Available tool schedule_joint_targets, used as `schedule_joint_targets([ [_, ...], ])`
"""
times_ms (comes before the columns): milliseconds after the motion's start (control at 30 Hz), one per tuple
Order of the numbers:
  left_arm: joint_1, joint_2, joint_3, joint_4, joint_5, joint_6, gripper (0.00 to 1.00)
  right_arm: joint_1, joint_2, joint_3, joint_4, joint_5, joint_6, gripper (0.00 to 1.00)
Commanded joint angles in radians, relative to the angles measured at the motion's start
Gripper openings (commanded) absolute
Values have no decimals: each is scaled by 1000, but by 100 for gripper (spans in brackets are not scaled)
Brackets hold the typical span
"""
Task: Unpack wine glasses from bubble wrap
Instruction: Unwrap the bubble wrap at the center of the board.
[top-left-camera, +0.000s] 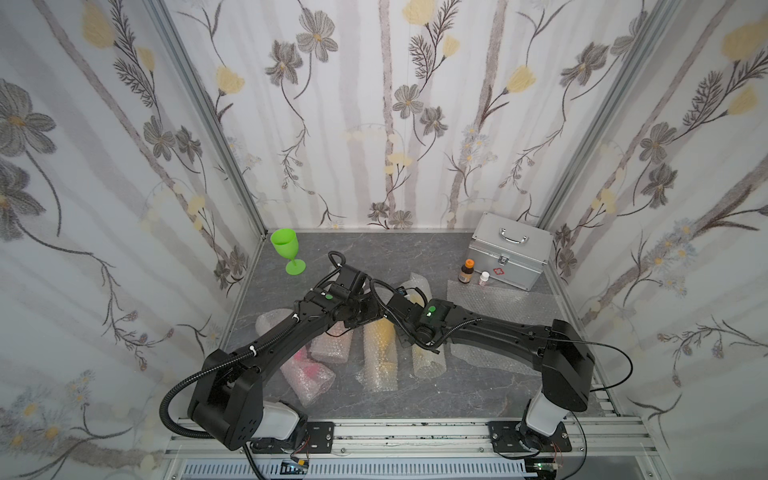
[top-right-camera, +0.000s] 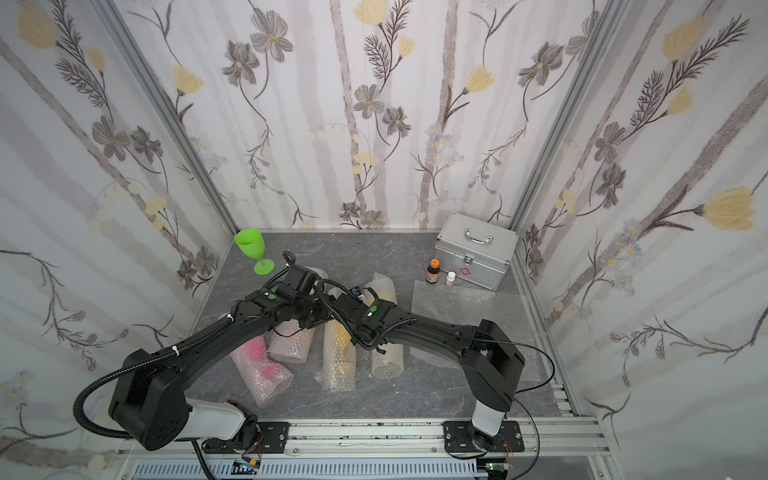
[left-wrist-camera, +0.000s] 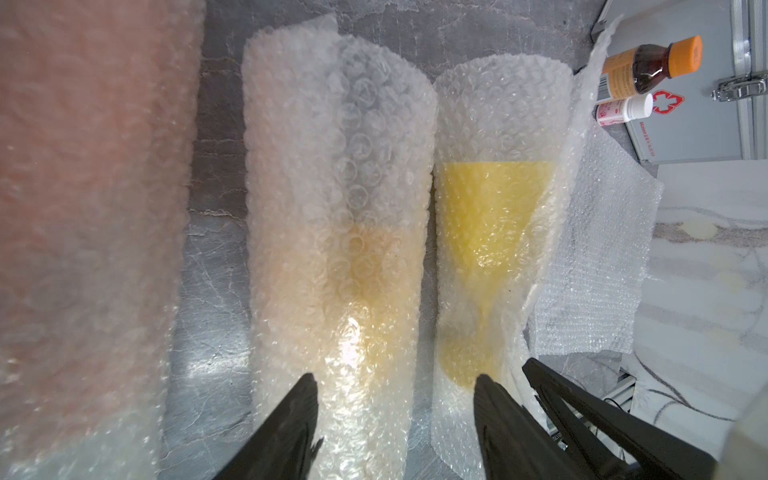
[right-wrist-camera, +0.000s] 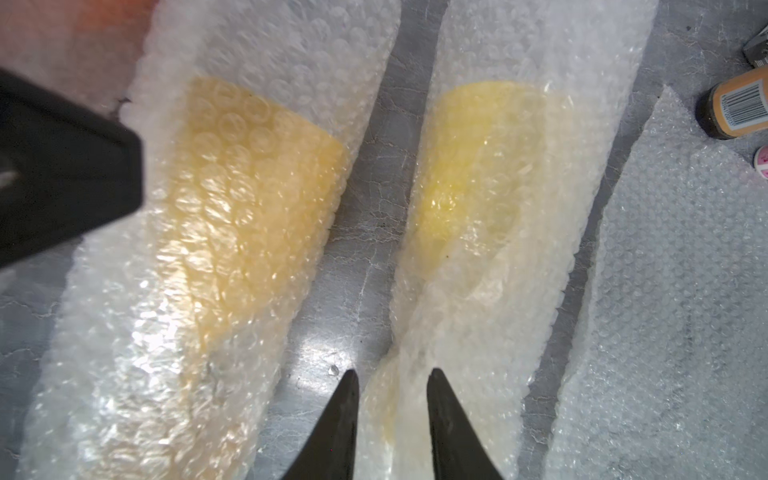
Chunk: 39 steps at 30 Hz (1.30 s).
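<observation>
A bare lime green wine glass (top-left-camera: 286, 249) stands upright at the far left corner. Several bubble wrap rolls lie on the table: a pink one (top-left-camera: 305, 370), a pale pinkish one (top-left-camera: 332, 345), an amber-yellow one (left-wrist-camera: 340, 249) and a yellow one (right-wrist-camera: 469, 187). My left gripper (left-wrist-camera: 397, 386) is open. One fingertip lies over the amber roll's end and the other over the yellow roll's foot end. My right gripper (right-wrist-camera: 392, 380) is open over the yellow roll's wrap, which is squeezed narrow at the stem. Both arms cover parts of these two rolls in the top views.
A flat bubble wrap sheet (top-left-camera: 498, 303) lies at the right, partly under the right arm. Behind it stand a silver case (top-left-camera: 511, 253), an orange-capped brown bottle (top-left-camera: 466, 272) and a small white bottle (top-left-camera: 484, 278). Walls close three sides.
</observation>
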Motion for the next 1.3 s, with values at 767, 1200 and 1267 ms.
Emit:
schedule_joint_targets([
  [767,-171,254,157,174,117,-120,58,-339,-529,-651,602,-424,34,5],
  [1200,-258,385,198,208,121,-147,56,-401,-594,-768,688,-482,70,5],
  [1267,-265,399,203,211,118,-147,55,-402,-596,-774,697,-487,74,5],
])
